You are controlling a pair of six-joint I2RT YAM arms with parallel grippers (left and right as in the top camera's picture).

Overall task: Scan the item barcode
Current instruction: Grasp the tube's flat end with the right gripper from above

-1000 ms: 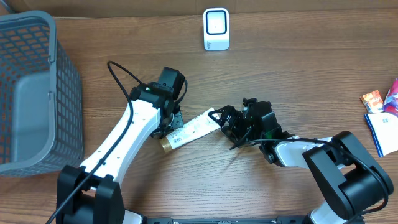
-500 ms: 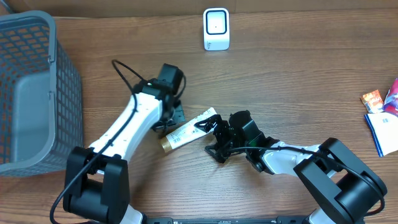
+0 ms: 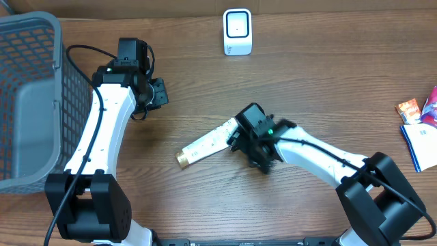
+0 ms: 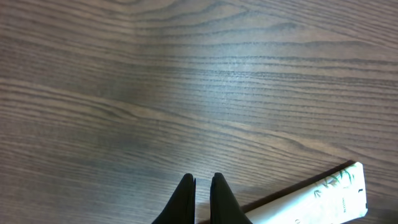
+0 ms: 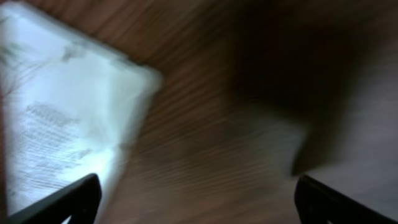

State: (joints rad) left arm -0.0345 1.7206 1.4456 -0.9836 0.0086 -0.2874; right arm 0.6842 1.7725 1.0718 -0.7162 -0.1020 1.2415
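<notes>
Right gripper (image 3: 249, 145) spread wide beside crimped end of tube (image 3: 205, 142), mid-frame; left gripper (image 3: 157, 96) pinched together, empty, upper left. Likely light, soft, slick: best pinched mid-body.

My left gripper (image 3: 156, 93), beside the tube's (image 3: 205, 143) capped end a second ago, now hangs well apart from it, up near the basket (image 3: 65, 82). My right gripper (image 3: 249, 140) moves a little toward the front and now hovers over the tube's flat end.
</notes>
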